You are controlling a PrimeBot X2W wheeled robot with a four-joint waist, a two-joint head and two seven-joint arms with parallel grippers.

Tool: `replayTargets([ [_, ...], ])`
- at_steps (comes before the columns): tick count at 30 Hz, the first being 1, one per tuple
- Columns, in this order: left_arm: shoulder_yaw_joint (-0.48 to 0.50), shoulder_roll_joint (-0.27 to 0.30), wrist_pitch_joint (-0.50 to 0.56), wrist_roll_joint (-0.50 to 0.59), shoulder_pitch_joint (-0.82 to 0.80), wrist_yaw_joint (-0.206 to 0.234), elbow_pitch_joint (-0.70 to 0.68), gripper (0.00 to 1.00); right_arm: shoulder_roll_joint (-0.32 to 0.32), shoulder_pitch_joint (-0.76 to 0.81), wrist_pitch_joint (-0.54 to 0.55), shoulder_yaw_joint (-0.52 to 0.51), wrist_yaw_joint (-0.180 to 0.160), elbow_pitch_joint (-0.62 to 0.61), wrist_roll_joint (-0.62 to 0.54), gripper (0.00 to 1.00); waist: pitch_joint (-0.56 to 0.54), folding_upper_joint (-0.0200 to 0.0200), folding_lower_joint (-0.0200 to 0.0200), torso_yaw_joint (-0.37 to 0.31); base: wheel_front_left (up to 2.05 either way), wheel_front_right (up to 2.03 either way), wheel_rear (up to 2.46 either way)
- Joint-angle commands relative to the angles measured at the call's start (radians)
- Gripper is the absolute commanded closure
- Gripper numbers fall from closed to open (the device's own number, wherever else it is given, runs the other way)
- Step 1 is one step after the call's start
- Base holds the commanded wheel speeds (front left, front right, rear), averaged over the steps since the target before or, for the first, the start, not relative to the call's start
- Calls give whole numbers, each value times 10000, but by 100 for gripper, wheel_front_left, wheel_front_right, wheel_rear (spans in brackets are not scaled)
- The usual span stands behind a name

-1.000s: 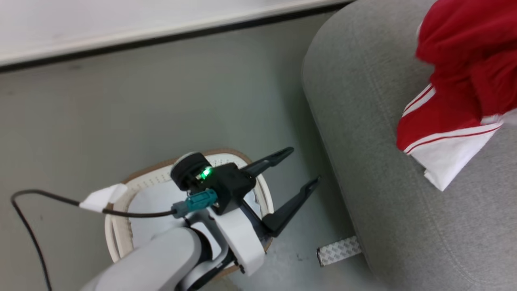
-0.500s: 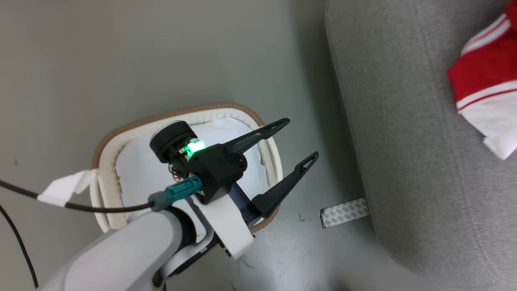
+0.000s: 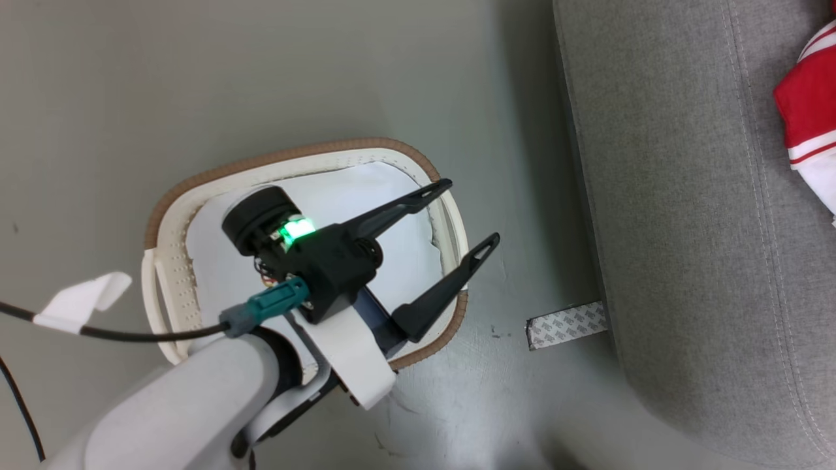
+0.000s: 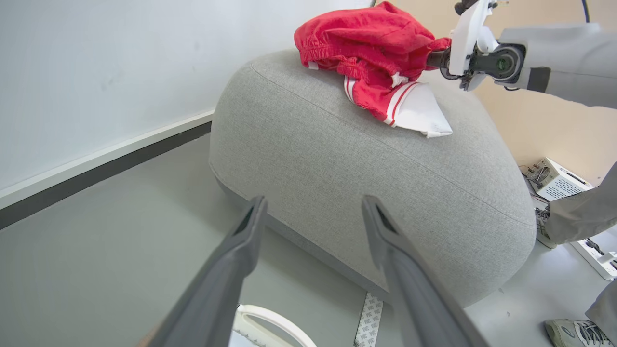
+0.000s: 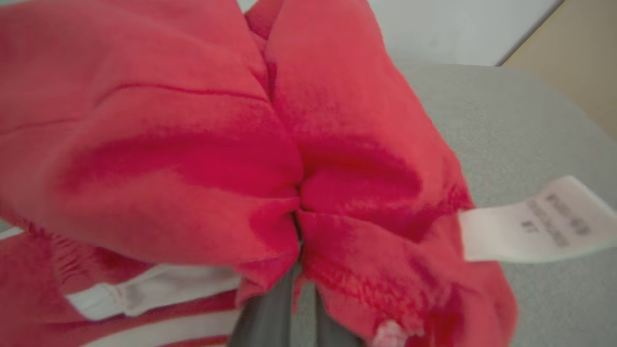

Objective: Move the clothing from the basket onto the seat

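On the seat (image 4: 361, 193), the right gripper (image 5: 297, 241) pinches the red clothing (image 4: 371, 43)

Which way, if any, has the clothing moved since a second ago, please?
Yes: in the head view the clothing has shifted rightward, further from the edge of the seat beside the basket.

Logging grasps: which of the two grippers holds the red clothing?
The right gripper, fingers shut in the clothing on the seat; the left gripper is open and empty above the basket.
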Motion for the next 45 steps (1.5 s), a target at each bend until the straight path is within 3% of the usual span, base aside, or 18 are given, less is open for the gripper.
replayTargets([
  [1,37,79,-98,75,-94,25,44,0,-114,92,49,169,-23,273,-5,100,-60,0,-2,9,0,0,0],
  [3,40,42,-144,34,-75,33,126,0,-206,-43,-59,376,-23,549,123,100,-166,0,-2,17,0,0,0],
  [4,34,14,-195,15,-63,21,170,0,-204,-105,-168,484,-22,674,195,72,-239,0,-2,19,0,0,0],
  [5,34,14,-195,15,-63,21,170,0,-204,-105,-168,484,-22,674,195,72,-239,0,-2,19,0,0,0],
  [6,25,-11,-217,4,-51,24,213,0,-169,-184,-251,531,-22,800,384,7,-325,0,-2,23,0,0,0],
  [7,23,-34,-260,-7,-39,32,258,0,-200,-269,-308,636,-22,887,472,0,-414,0,-2,18,0,0,0],
  [13,-42,-230,-605,-111,203,74,703,0,-792,-459,-220,1925,-22,1192,930,0,-1288,0,-2,-27,0,0,0],
  [19,-34,-560,-1171,-405,643,200,1448,0,-1756,-47,375,3708,-23,858,1729,0,-2928,0,-2,70,0,0,0],
  [21,-17,-786,-1463,-552,952,340,1824,0,-2434,193,884,4515,-23,418,2243,0,-3876,0,-2,187,0,0,0],
  [27,125,-1050,-1885,-956,1427,567,2304,0,-3556,685,1332,5509,-23,-634,3037,0,-5249,0,-2,482,0,0,0],
  [30,287,-1167,-2088,-1113,1612,744,2512,0,-4086,951,1076,5728,-23,-1300,3390,0,-5910,0,-2,758,0,0,0],
  [34,676,-1198,-2409,-1371,1878,1104,2629,0,-4311,1349,336,5819,-23,-2416,3690,0,-6532,0,-2,1123,0,0,0],
  [38,1260,-1013,-2701,-1738,2191,1514,2768,0,-3947,1925,-573,5395,-22,-3353,3937,0,-6958,0,-2,1472,0,0,0],
  [41,1917,-751,-2988,-1964,2625,1951,2835,0,-3114,2475,-864,5087,-22,-3908,3913,0,-7157,0,-2,1606,0,0,0],
  [45,2663,-437,-3262,-2292,3406,2372,2829,0,-1815,3309,-1137,4501,-22,-4584,3011,0,-7320,0,-2,1809,0,0,0],
])
